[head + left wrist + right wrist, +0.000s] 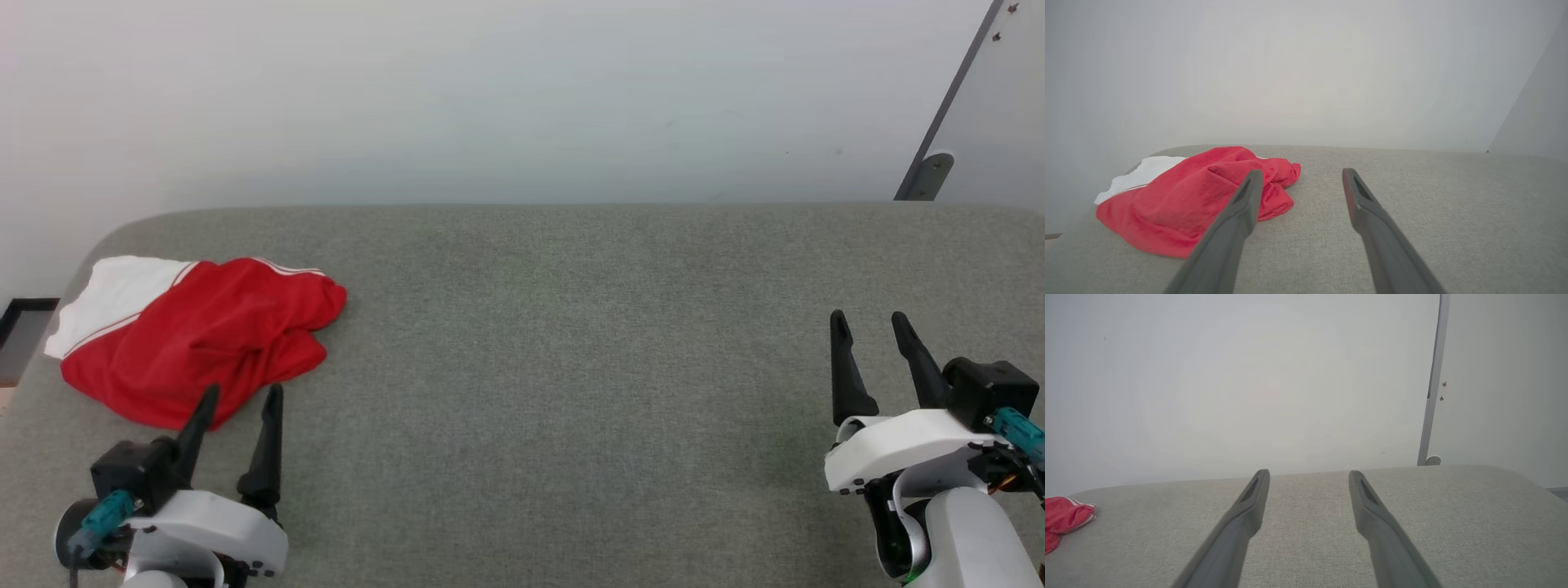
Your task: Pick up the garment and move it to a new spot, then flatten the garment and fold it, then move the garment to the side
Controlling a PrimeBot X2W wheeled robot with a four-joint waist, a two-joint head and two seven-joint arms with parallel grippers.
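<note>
The left gripper (242, 394) hangs at the near left of the grey padded table (571, 392), fingers apart and empty. Its tips are just beside the near edge of the shirt (204, 339), which lies crumpled at the table's left side, red body bunched and a white sleeve spilling toward the edge. The right gripper (867, 320) sits well apart at the near right, also spread and empty. The pickup looks not yet begun. To do it well, the left arm should probably reach forward, drop onto a raised fold rather than the flat hem, and pinch several layers firmly so the soft cloth lifts whole.
</note>
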